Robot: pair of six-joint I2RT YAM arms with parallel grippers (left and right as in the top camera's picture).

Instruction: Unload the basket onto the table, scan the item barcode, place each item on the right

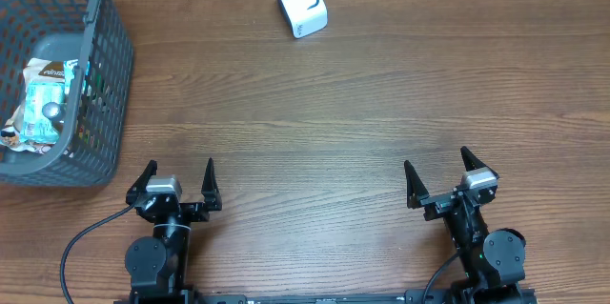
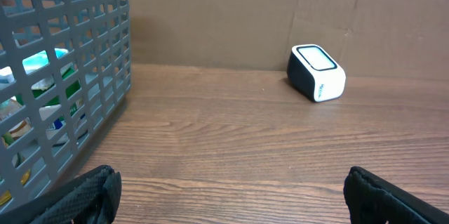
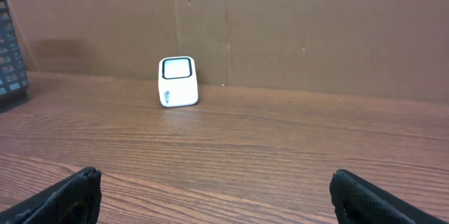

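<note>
My left gripper [image 1: 180,166] and right gripper [image 1: 437,161] hang wide open and empty at the table's near edge. The crinkly printed packets [image 1: 48,99] sit deep in the grey plastic mesh basket [image 1: 112,66] at the left edge. Reaching in, I could snag its wall or tip it.

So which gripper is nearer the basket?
Left. The left gripper sits close to the near corner of the basket; the right gripper is far off to the other side.
</note>
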